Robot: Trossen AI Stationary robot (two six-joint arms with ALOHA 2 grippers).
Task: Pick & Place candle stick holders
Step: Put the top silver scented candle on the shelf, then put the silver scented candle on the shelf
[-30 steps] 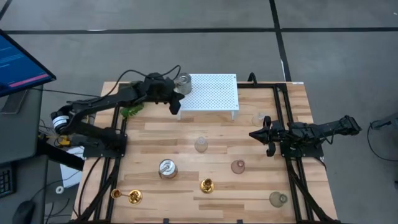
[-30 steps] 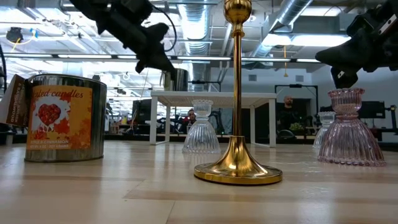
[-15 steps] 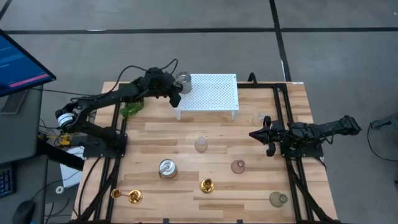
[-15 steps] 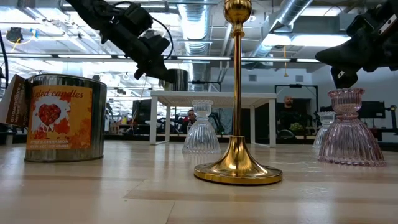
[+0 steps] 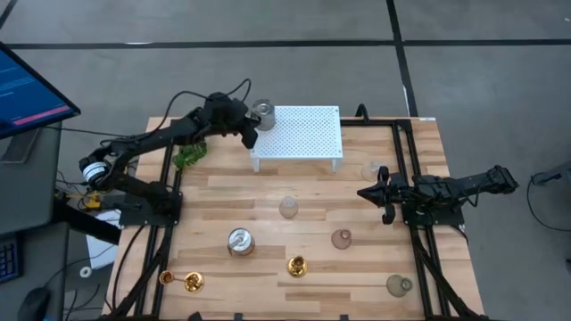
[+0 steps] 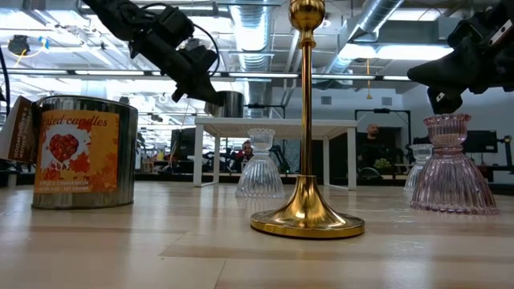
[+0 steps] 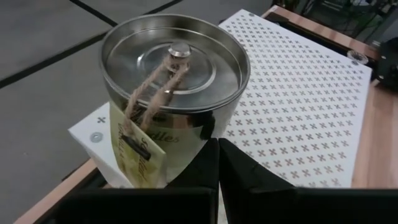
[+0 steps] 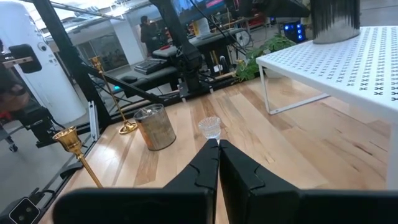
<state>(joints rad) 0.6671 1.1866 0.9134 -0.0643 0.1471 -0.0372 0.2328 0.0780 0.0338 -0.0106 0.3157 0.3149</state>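
Observation:
A tall gold candle stick holder (image 5: 296,265) (image 6: 305,128) stands on its round base near the table's near edge. One more gold holder stands at the near left corner. My left gripper (image 5: 251,138) (image 7: 218,146) is shut and hovers at the far left corner of the white perforated shelf (image 5: 303,134). It points at a silvery tin can (image 5: 262,113) (image 7: 174,68) that stands on that corner. My right gripper (image 5: 361,192) (image 8: 218,149) is shut and waits at the table's right side, touching nothing. My left gripper's shut fingertips (image 7: 208,155) stand close against the lower side wall (image 7: 202,127) of the tin can, coming at it slanting down from the near left. I cannot tell whether they touch it. The can stands upright on the shelf.
A second tin can (image 5: 239,241) (image 6: 76,152) stands left of the tall holder. Small glass vases (image 5: 288,207) (image 5: 341,238) (image 5: 399,284) dot the middle and near right. A green sprig (image 5: 189,158) lies left of the shelf.
My left gripper, shut throughout, has swung from the shelf's near left edge toward the table's far edge and closer to the tin can on the shelf corner.

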